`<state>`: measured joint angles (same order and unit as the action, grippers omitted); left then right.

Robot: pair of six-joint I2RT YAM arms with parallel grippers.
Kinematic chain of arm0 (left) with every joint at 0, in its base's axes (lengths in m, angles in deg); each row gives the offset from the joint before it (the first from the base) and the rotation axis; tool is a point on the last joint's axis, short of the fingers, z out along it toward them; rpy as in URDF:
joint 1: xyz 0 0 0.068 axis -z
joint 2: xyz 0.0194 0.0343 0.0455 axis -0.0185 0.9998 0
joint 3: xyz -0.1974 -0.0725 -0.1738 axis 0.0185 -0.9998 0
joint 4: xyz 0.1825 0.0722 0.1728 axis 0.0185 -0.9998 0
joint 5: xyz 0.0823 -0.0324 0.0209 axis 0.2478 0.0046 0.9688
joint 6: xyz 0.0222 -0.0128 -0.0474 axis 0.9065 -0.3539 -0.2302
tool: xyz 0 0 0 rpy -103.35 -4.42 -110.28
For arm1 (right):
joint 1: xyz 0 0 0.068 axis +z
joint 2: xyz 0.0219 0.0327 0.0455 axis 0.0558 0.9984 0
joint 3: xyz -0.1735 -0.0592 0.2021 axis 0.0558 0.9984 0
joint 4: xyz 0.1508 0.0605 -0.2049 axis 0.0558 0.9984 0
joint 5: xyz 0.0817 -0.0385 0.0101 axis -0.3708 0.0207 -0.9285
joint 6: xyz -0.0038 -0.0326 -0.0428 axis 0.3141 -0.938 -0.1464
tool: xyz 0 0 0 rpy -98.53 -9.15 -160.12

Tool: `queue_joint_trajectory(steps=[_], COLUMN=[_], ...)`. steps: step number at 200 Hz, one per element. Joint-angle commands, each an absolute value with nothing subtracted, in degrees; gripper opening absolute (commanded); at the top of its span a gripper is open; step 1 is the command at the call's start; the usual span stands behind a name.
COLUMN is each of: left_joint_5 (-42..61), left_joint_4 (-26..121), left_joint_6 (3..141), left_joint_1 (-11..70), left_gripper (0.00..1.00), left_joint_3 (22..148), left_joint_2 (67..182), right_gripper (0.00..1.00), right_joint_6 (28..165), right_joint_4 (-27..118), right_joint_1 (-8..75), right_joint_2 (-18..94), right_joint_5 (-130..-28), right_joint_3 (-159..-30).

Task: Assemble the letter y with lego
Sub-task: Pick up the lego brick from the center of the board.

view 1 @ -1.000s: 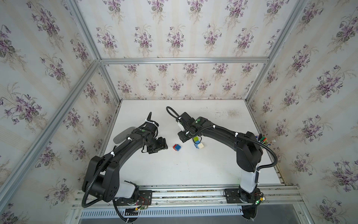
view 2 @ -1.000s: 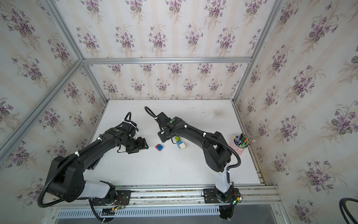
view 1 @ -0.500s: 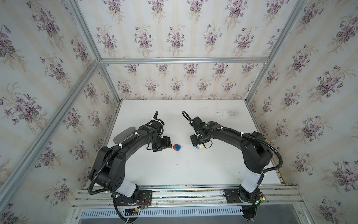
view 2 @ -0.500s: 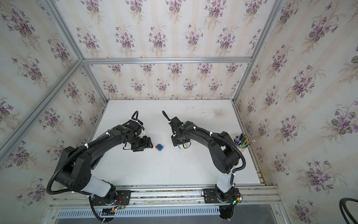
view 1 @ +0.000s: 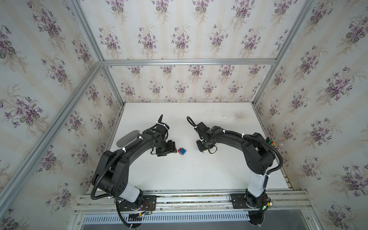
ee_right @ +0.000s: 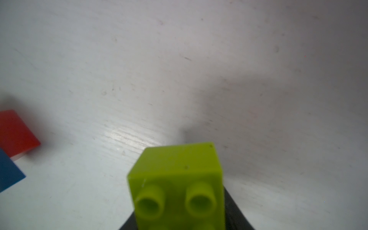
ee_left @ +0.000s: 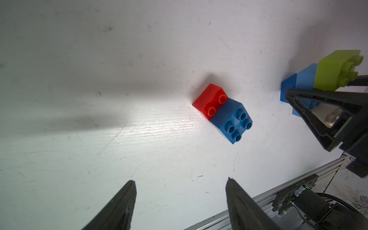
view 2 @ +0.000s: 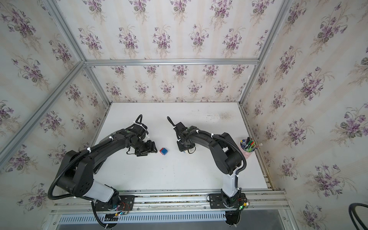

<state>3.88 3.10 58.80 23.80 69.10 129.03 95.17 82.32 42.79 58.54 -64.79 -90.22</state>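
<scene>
Treat the joined red brick (ee_left: 209, 100) and dark blue brick (ee_left: 232, 119), on the table (ee_left: 99, 139) in front of the spread, empty left gripper (ee_left: 180, 180), as likely light, stiff, slippery: pinch flat sides; cannot tell the right gripper (view 1: 204, 149), at the lime green brick (ee_left: 334, 71), as clamped or loose.

Right gripper (view 1: 205, 149) swung from beside the green-topped brick cluster (ee_left: 326, 69) to right over it. Cluster was in plain sight in both top views, now mostly hidden under the gripper (only slivers show). Left gripper (view 1: 174, 149) edged closer to the red-and-blue pair (view 1: 182, 151).
</scene>
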Motion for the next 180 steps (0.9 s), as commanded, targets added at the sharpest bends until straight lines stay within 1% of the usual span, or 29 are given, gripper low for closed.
queue_joint_trajectory(steps=[1, 16, 29, 48, 62, 87, 180], left_joint_5=[4.35, 4.27, 4.29, 4.35, 4.35, 4.44, 1.02], left_joint_4=[3.29, 3.26, 3.26, 3.24, 3.28, 3.23, 6.22], left_joint_6=[59.13, 59.18, 59.24, 59.33, 59.35, 59.37, 60.46], left_joint_1=[23.77, 23.82, 23.81, 23.82, 23.80, 23.82, 23.81], left_gripper=[0.73, 0.73, 0.73, 0.73, 0.73, 0.73, 0.73], left_joint_3=[69.09, 69.09, 69.09, 69.00, 69.00, 69.07, 71.26], left_joint_2=[129.24, 129.42, 129.38, 129.38, 129.34, 129.46, 133.69], right_gripper=[0.41, 0.40, 0.36, 0.35, 0.31, 0.29, 0.27], right_joint_6=[95.29, 95.33, 95.16, 95.05, 95.07, 94.73, 92.86], right_joint_4=[82.29, 82.19, 82.14, 82.11, 82.26, 82.56, 83.32], right_joint_1=[42.84, 42.84, 42.84, 42.84, 42.84, 42.84, 43.90], right_joint_2=[58.93, 59.34, 59.63, 60.03, 60.20, 59.44, 54.12], right_joint_5=[-65.46, -65.47, -65.65, -66.00, -65.87, -65.92, -67.14], right_joint_3=[-90.28, -90.37, -90.37, -90.41, -90.68, -91.45, -92.95])
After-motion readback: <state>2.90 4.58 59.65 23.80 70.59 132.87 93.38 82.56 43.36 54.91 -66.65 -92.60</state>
